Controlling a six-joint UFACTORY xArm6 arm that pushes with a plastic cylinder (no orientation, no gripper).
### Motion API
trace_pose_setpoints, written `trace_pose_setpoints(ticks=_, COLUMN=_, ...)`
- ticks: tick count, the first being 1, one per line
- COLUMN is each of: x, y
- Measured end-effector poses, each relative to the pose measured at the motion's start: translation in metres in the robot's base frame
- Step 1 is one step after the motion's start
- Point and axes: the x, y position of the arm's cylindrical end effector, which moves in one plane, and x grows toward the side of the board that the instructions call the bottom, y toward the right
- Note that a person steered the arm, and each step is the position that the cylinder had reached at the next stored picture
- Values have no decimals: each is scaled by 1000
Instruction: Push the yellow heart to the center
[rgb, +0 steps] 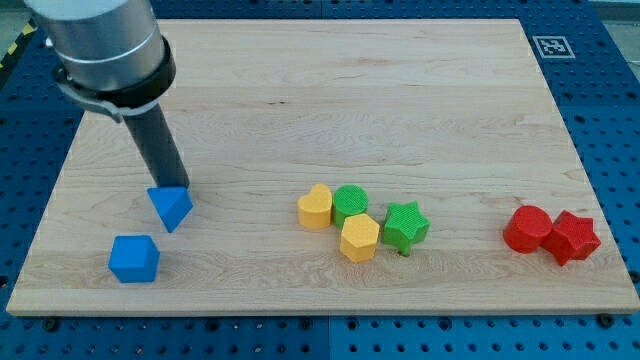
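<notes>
Camera view shows my tip (180, 187) — a bare rod, no claw to open or close — touching the blue triangle (171, 208), the yellow heart (315, 207) lying well apart toward the view's right, below the tabletop (400, 80) centre.

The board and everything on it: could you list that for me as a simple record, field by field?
board: wooden
my tip: at the view's left, touching the blue triangle's top edge
blue cube: below-left of the triangle, apart
yellow heart: against the green cylinder
yellow hexagon: below both
green star: right of the hexagon
red blocks: cylinder and star-like one, touching, at the view's right
</notes>
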Motion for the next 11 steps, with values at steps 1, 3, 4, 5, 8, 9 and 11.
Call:
trace_pose_setpoints(ticks=1, x=18, y=0)
trace_pose_setpoints(ticks=3, x=10, y=59)
trace_pose_setpoints(ticks=4, x=25, y=109)
trace_pose_setpoints(ticks=5, x=60, y=147)
trace_pose_setpoints(ticks=8, x=112, y=192)
trace_pose_setpoints(ticks=9, x=115, y=192)
trace_pose_setpoints(ticks=11, x=121, y=191)
